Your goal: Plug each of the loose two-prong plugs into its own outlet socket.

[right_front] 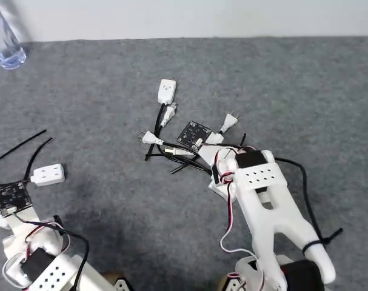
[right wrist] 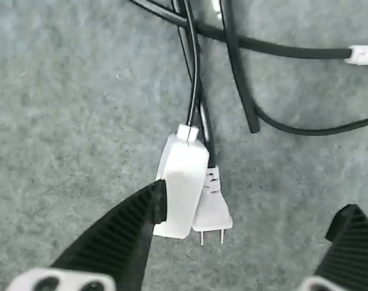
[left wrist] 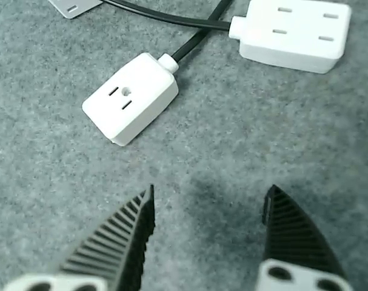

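Two-prong plug (right wrist: pixel 212 210) lies on the grey carpet (right wrist: pixel 62 91) between the wide-open jaws of the right gripper (right wrist: pixel 256 199), which grips nothing. It is not in the middle of the gap. It sits nearer one finger (right wrist: pixel 120 233), and a white socket block (right wrist: pixel 182 176) lies touching the plug, between it and that finger. The plug's long side runs the same way the gripper points. Its two prongs aim back at the wrist and its cord (right wrist: pixel 205 142) goes away. So I think the jaws would squeeze across its thin sides, but they may catch the block too. Past it, black cables (right wrist: pixel 281 47) cross. In the high view the right arm (right_front: pixel 262 182) leans over this tangle in the middle of the frame, so it is the nearer arm. Another loose plug (right_front: pixel 229 123) lies higher up. The left arm (right_front: pixel 44 270) sits in the lower left corner. Its left gripper (left wrist: pixel 211 194) is spread open and empty over bare carpet, with a white outlet (left wrist: pixel 130 97) just ahead.
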You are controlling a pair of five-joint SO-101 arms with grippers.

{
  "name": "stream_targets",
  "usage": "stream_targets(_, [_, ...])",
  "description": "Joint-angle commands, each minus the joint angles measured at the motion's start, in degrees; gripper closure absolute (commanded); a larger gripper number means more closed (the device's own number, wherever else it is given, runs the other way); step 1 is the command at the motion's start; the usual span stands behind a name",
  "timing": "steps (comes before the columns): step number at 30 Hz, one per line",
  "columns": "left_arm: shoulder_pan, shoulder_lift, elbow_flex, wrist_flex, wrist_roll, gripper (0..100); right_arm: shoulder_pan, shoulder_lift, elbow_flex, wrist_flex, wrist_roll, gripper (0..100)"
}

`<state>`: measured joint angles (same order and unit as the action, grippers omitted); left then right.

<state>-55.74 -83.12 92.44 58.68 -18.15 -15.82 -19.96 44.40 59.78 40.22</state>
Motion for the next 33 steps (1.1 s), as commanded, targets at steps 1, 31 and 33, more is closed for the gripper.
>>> stream_targets(1, [0.26, -0.44, -1.45, -0.62, 0.62, 72, -0.84, 3.74, -2.11, -1.19, -0.44, 60.1])
stream_targets(31, [0.35, -0.44, -1.45, -0.62, 0.62, 72, -8.48, 6.2, -23.65, 17.71, -0.7, 99.1])
stream_targets(33, [0.35, -0.44, -1.45, -0.62, 0.62, 72, -9.36, 4.7, -26.55, 20.79, -0.7, 99.1])
